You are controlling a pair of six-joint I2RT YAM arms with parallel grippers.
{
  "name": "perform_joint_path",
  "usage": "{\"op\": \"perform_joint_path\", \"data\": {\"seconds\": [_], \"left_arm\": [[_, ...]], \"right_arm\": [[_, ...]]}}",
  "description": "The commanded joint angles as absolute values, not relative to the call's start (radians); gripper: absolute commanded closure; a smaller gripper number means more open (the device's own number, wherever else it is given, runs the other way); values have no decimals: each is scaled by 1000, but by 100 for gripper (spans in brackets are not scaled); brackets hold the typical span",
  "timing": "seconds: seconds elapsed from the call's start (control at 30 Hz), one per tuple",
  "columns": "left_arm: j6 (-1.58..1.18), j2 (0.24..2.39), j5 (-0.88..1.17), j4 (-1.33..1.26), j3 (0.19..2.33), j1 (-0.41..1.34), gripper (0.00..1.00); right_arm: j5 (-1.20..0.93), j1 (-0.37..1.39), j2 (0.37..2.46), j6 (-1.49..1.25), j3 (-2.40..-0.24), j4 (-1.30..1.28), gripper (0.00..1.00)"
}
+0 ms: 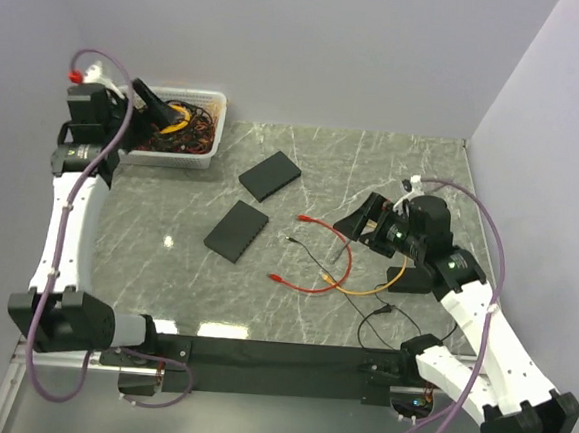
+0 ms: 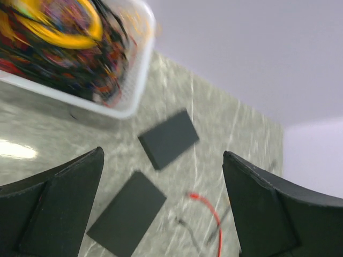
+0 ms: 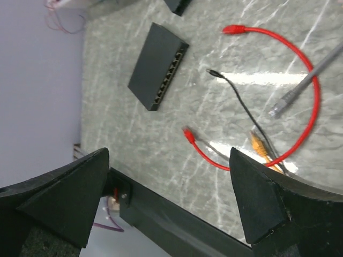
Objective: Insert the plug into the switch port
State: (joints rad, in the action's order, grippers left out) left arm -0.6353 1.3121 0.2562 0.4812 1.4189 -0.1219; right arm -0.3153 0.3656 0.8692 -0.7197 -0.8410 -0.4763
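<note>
Both tools stand wide open, holding nothing: left tool [image 1: 162, 109] at the basket [image 1: 206, 156], upper left; right tool [image 1: 357, 222] above the cables [image 1: 349, 289], centre right. The red plug [image 1: 302, 219] lies on the bench [image 1: 374, 163] right of the lower switch [image 1: 237, 229]. Crossed cables may drag along; the switch, apparently unfixed, may slide. Switches and cables lie between the tools; a wall [image 1: 538, 116] crowds the right edge.

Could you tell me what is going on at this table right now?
Two robot arms are set up to plug a cable into a network switch, but neither holds anything yet. The left pincer is open by the basket of spare cables at the far left. The right pincer is open above the loose red cable on the table. The near switch and far switch lie flat between the arms, and the near switch's ports look empty.
</note>
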Motion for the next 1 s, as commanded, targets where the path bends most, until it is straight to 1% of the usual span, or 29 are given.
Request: {"op": "perform_joint_path", "data": {"seconds": [0.0, 0.03, 0.07, 0.1, 0.13, 0.17, 0.2, 0.23, 0.3, 0.43, 0.53, 0.57, 0.67, 0.7, 0.77, 0.9, 0.93, 0.97], "left_arm": [[-707, 1194, 3, 635, 1505, -124, 1], [-730, 1172, 3, 627, 1473, -124, 1], [-758, 1157, -49, 643, 1401, -123, 0], [-805, 1144, -79, 693, 1370, -120, 1], [-915, 1143, -98, 772, 1335, -120, 1], [-905, 1141, -62, 740, 1256, -124, 1], [-875, 1141, 54, 709, 1224, -124, 1], [-853, 1140, 83, 697, 1212, -124, 2], [-841, 1111, 100, 655, 1198, -117, 1], [-770, 1097, 101, 666, 1183, -72, 1], [-736, 1048, 138, 635, 1085, -20, 1], [-735, 1028, 129, 631, 1033, 23, 0], [-726, 973, 66, 641, 967, 104, 1], [-710, 965, 54, 655, 957, 121, 1], [-693, 960, 26, 666, 927, 159, 1], [-605, 951, 83, 620, 859, 166, 1], [-598, 945, 87, 592, 842, 167, 1], [-592, 936, 87, 588, 844, 167, 0]], "right_arm": [[-250, 368, 917, -577, -972, -590, 2], [-227, 373, 937, -557, -986, -630, 2], [-206, 383, 939, -540, -997, -643, 2], [-184, 388, 942, -525, -999, -650, 2], [-152, 399, 933, -499, -993, -650, 2], [-140, 406, 928, -488, -988, -647, 2], [-130, 429, 925, -468, -979, -646, 2], [-130, 440, 923, -456, -976, -647, 2], [-132, 483, 946, -419, -982, -660, 2], [-115, 552, 1029, -387, -986, -696, 1], [-110, 595, 1095, -382, -1002, -681, 1], [-123, 604, 1117, -380, -1021, -680, 1], [-138, 666, 1231, -364, -1101, -693, 1], [-120, 684, 1288, -351, -1123, -699, 1], [-95, 741, 1336, -333, -1167, -698, 1], [-103, 769, 1428, -316, -1161, -597, 1], [-106, 767, 1437, -321, -1155, -545, 3], [-113, 770, 1445, -327, -1137, -516, 7]]}}
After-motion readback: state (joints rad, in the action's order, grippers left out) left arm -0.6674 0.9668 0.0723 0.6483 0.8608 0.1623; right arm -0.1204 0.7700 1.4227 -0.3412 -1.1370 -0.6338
